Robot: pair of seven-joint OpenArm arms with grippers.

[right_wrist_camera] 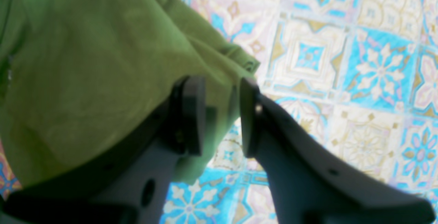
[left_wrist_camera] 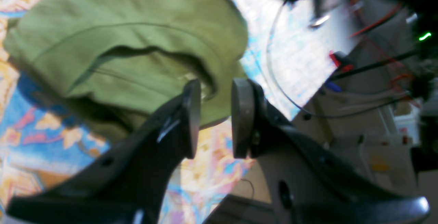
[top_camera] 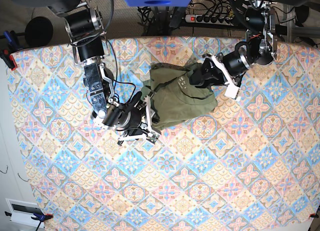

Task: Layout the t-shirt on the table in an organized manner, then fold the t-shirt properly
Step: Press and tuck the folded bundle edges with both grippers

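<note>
The olive-green t-shirt (top_camera: 182, 98) lies crumpled in a heap on the patterned table (top_camera: 200, 191), near its far middle. My left gripper (top_camera: 196, 77) is at the heap's upper right side. In the left wrist view it (left_wrist_camera: 214, 114) is open, with the shirt's (left_wrist_camera: 137, 29) folded edge well below the fingertips. My right gripper (top_camera: 151, 110) is at the heap's left edge. In the right wrist view it (right_wrist_camera: 222, 114) is open, with a hem corner of the shirt (right_wrist_camera: 85, 63) well below the pads.
The table's far edge is close behind the left gripper; beyond it are cables and equipment (left_wrist_camera: 376, 63) and a power strip (top_camera: 210, 17). A clamp (top_camera: 7, 56) holds the cloth at the left edge. A white box (top_camera: 22, 208) sits off the table's lower left.
</note>
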